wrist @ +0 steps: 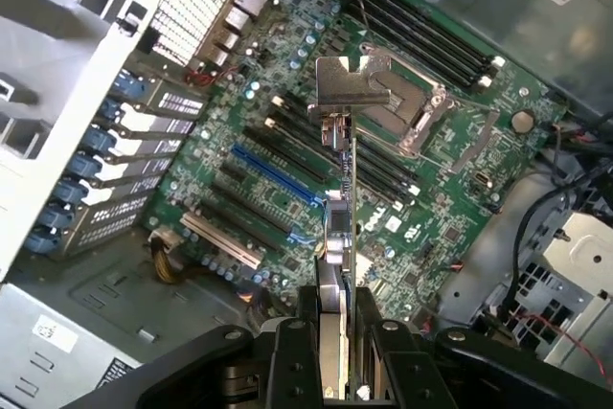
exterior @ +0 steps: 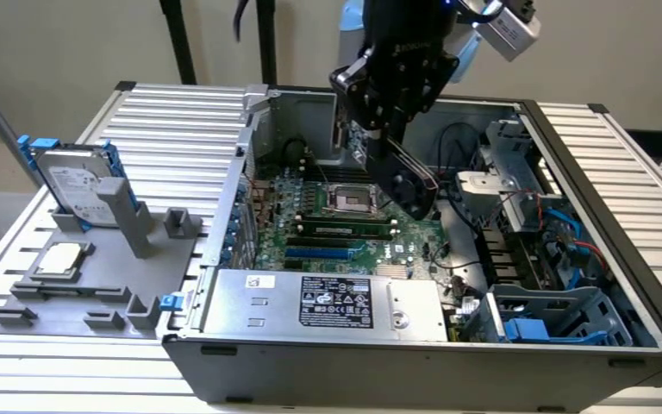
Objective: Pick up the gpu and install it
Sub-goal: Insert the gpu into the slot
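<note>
On the exterior view's left, a grey holder (exterior: 90, 297) sits on the slatted surface (exterior: 182, 112). It carries a hard drive (exterior: 76, 183) stood on edge and, nearer the camera, a CPU chip (exterior: 59, 260) lying flat. Just right of the holder is the open case (exterior: 423, 371), with the power supply (exterior: 320, 302) along its near wall and the motherboard (exterior: 343, 237) beyond it. The arm (exterior: 406, 34) stands close to vertical over the middle of the case, wrist bent so the claw (exterior: 384, 129) points down into it. The gpu (exterior: 409, 183) hangs tilted below the claw, black face toward the exterior camera, above the board near the socket (exterior: 348, 200). At the far right of the case is a drive cage (exterior: 555, 315) with blue parts. The wrist view looks along the card and sees it edge-on: two black fingers (wrist: 287, 361) are clamped on it, one against each face. The silver bracket (wrist: 350, 88) is at the end away from the claw, in line with the socket's open frame. A blue slot (wrist: 273, 174) runs beside the card's edge, and the card is seated in no slot. Slot covers (wrist: 96, 155) with blue clips line the case's rear wall.
</note>
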{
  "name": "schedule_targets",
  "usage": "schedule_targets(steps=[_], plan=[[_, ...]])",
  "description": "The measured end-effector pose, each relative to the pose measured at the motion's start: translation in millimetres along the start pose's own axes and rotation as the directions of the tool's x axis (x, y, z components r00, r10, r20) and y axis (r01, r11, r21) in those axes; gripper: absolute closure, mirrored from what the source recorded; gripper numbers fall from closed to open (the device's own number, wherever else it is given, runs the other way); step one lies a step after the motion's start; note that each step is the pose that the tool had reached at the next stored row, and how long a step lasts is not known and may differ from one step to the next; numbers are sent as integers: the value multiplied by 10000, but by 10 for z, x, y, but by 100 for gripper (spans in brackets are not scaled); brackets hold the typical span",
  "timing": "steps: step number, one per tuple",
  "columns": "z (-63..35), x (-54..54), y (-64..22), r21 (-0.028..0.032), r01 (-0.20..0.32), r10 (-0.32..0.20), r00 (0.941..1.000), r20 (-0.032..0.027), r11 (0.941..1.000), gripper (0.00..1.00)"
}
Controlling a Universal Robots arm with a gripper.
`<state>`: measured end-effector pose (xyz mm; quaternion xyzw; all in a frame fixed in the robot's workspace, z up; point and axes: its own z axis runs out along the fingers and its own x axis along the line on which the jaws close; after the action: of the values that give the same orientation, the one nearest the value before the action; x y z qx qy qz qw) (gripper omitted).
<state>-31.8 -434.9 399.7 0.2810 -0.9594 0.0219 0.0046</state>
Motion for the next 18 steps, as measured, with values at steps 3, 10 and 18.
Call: schedule_targets(steps=[3, 10, 18], plan=[[13, 0, 1, 13, 549, -549, 9985, 21, 9985, 74], [46, -1, 2, 45, 1819, -1819, 9833, 68, 9833, 74], [93, -2, 4, 89, 3219, -3220, 9467, 115, 9467, 74]])
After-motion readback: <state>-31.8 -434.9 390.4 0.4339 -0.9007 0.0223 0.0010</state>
